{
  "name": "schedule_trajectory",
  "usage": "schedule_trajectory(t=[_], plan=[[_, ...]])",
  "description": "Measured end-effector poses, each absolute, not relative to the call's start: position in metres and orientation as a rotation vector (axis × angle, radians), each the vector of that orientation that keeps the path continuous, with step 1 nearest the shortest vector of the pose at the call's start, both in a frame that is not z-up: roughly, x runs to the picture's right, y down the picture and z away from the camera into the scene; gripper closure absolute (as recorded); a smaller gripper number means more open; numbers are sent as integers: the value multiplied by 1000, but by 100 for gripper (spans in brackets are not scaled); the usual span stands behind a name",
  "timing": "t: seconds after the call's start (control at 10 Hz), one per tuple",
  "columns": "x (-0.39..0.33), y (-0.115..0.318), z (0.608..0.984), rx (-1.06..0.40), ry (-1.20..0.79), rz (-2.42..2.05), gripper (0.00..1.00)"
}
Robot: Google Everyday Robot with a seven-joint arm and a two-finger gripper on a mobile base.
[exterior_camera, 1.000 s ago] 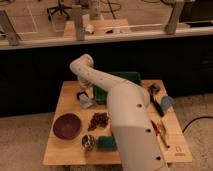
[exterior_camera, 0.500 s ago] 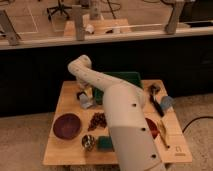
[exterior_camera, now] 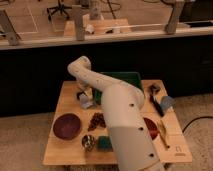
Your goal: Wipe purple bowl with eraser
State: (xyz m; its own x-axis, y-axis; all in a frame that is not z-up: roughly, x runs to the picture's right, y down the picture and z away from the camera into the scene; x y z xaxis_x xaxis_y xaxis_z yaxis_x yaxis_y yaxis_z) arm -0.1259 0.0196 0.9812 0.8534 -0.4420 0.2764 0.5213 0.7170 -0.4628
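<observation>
Gripper [exterior_camera: 82, 96] hangs low over the back left part of the surface [exterior_camera: 64, 151], jaws spread wide, holding nothing. A small dark block, likely the eraser [exterior_camera: 153, 89], sits well apart by the right edge. The purple bowl [exterior_camera: 66, 125] sits nearer, by the front left corner.

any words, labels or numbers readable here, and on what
None can be read.
A small dark mark at the front right corner of the table: too blurred to read.
The gripper, open over the table's back left, bears no visible text.
</observation>
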Motion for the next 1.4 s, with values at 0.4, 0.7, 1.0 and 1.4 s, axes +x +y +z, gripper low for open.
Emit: schedule_trajectory(t=[0.4,0.7,1.0,1.4], plan=[[-125,24,984,-564,-146,-536,20],[-123,27,986,-563,-143,-548,20],[-123,30,990,-562,-143,-573,20],[-122,25,994,-556,-132,-594,20]])
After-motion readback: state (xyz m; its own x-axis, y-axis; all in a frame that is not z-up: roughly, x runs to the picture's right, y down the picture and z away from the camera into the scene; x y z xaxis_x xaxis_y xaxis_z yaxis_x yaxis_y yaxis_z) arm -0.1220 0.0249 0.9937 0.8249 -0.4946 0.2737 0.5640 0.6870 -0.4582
